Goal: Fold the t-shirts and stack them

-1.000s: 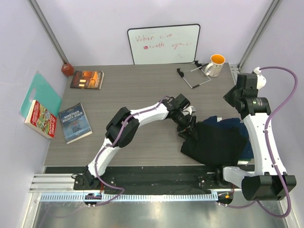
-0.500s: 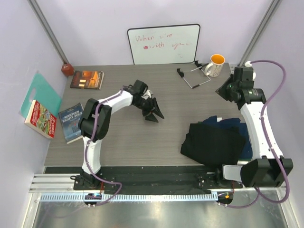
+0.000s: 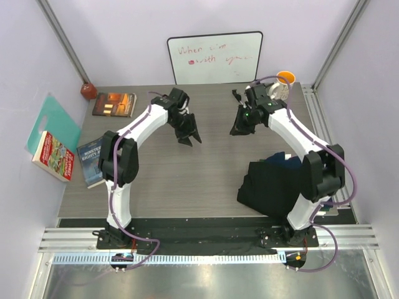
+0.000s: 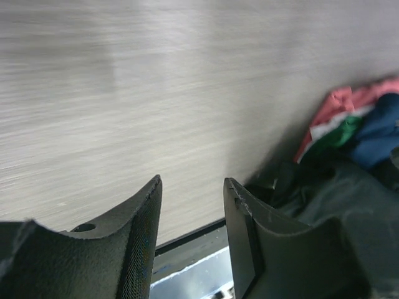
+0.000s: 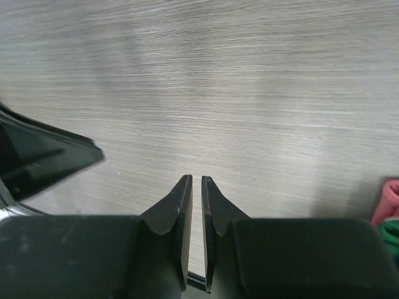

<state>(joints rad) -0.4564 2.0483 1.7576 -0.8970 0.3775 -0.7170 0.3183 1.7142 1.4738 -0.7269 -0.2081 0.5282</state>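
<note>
T-shirts (image 3: 280,187) right, books (image 3: 93,159) left.
</note>
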